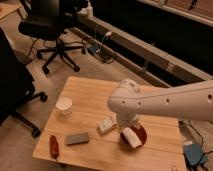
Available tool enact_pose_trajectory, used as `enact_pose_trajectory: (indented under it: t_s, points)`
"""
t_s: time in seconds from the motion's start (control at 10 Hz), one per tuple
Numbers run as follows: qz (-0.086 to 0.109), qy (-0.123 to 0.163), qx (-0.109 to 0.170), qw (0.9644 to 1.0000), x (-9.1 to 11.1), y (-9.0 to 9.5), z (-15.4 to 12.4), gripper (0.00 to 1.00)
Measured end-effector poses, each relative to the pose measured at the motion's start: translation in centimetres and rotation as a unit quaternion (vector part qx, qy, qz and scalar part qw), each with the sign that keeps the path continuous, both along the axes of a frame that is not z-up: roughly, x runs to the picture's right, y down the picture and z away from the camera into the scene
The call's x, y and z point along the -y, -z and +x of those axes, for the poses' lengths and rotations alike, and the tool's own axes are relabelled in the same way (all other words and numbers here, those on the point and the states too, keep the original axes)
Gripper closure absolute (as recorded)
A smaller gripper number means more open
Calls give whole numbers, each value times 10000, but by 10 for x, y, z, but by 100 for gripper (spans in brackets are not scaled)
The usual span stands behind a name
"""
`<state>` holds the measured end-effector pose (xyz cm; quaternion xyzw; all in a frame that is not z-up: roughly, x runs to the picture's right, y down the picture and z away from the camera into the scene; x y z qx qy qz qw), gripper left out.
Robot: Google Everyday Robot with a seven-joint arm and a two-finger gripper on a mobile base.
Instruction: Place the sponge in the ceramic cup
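Note:
The sponge (77, 138) is a flat grey rectangle lying on the wooden table (95, 95) near its front left. The ceramic cup (64, 106) is white and stands upright at the table's left side, behind the sponge. My white arm reaches in from the right and bends down, so the gripper (131, 136) hangs over a dark red bowl (141, 134) at the front right. That puts the gripper well to the right of both sponge and cup.
A small white packet (106, 125) lies between the sponge and the bowl. A red oblong object (53, 145) rests at the front left corner. Black office chairs (52, 30) stand on the floor behind and to the left. A blue device (194, 153) sits at the right.

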<state>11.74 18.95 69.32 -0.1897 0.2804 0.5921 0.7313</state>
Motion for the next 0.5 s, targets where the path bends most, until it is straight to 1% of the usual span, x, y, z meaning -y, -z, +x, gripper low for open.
enact_pose_trajectory:
  t_s: [0.2, 0.3, 0.4, 0.5]
  points:
    - [5, 2, -3, 10000, 0, 0, 0, 35]
    - [42, 37, -11, 10000, 2, 0, 1, 35]
    - [156, 141, -43, 9998, 8, -2, 5, 35]
    - [330, 259, -77, 9991, 15, -5, 12, 35]
